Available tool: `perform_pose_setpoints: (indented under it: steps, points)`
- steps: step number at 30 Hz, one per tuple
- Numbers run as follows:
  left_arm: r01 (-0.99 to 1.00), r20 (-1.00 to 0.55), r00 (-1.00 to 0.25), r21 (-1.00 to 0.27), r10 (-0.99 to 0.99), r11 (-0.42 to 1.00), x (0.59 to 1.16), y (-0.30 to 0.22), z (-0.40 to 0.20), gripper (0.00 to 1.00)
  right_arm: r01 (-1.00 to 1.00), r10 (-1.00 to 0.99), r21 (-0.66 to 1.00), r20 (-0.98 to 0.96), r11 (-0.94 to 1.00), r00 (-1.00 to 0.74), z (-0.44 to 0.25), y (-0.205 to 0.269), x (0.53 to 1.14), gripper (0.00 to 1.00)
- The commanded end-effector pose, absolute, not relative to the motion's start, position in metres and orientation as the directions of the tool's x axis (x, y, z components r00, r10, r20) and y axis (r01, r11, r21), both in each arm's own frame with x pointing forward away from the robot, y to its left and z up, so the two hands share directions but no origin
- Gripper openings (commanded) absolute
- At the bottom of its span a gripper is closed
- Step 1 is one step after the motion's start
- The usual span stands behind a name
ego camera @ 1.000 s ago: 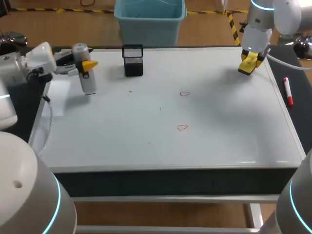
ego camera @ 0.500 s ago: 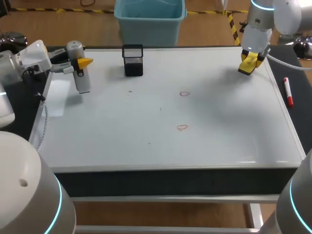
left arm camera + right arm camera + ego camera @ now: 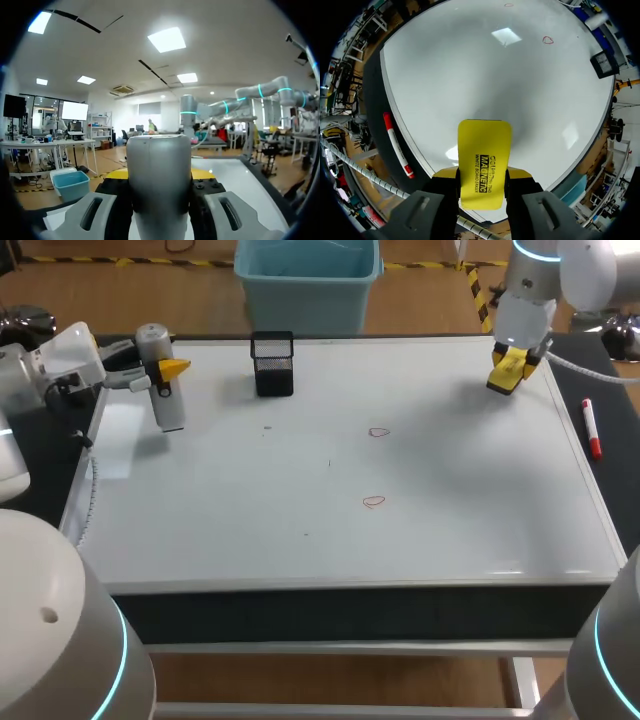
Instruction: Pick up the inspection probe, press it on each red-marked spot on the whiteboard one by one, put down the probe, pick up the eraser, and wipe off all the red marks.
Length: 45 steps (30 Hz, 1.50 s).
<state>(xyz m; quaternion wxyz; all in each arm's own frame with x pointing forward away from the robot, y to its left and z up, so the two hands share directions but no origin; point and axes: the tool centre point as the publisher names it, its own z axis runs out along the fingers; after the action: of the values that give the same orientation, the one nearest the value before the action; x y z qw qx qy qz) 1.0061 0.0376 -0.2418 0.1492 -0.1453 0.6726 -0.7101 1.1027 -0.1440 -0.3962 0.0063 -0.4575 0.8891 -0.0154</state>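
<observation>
While two red marks, one [image 3: 378, 432] at 12 o'clock of the other [image 3: 373, 502], sit unwiped near the middle of the whiteboard [image 3: 450, 500], my left jaws are clamped on the inspection probe [image 3: 166, 405], holding it over the board's 10 o'clock corner, well apart from the marks. My right jaws grip the yellow eraser [image 3: 484, 170] above the 2 o'clock corner. A red marker [image 3: 591, 428] lies on the surface at 3 o'clock. I judge the eraser pickup done. Whether the pressing is finished I cannot tell. Putting the probe down and wiping are left.
</observation>
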Motion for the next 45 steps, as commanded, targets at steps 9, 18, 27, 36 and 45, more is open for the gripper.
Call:
perform_pose_setpoints:
  steps: [9, 18, 27, 36, 45]
  points:
    - [0.017, 0.005, -0.913, -0.999, -0.409, -0.05, 1.006, 0.037, -0.241, 0.0, -0.885, -0.888, -0.095, 0.028, 0.455, -0.459, -0.388, -0.079, 1.05, 0.0]
    - [0.017, 0.005, -0.913, -0.999, -0.409, -0.05, 1.006, 0.037, -0.241, 0.0, -0.942, -0.944, -0.071, 0.005, 0.329, -0.33, -0.385, -0.016, 1.023, 0.0]
    - [0.017, 0.005, -0.913, -0.999, -0.409, -0.05, 1.006, 0.037, -0.241, 0.0, -0.976, -0.977, -0.061, 0.039, 0.209, -0.212, -0.396, 0.033, 1.012, 0.0]
    - [0.017, 0.005, -0.913, -0.999, -0.409, -0.05, 1.006, 0.037, -0.241, 0.0, -0.986, -0.989, -0.074, 0.015, 0.147, -0.149, -0.393, 0.077, 1.008, 0.0]
    - [0.017, 0.005, -0.913, -0.999, -0.409, -0.05, 1.006, 0.037, -0.241, 0.0, -0.99, -0.995, -0.107, 0.038, 0.09, -0.095, -0.4, 0.104, 0.992, 0.0]
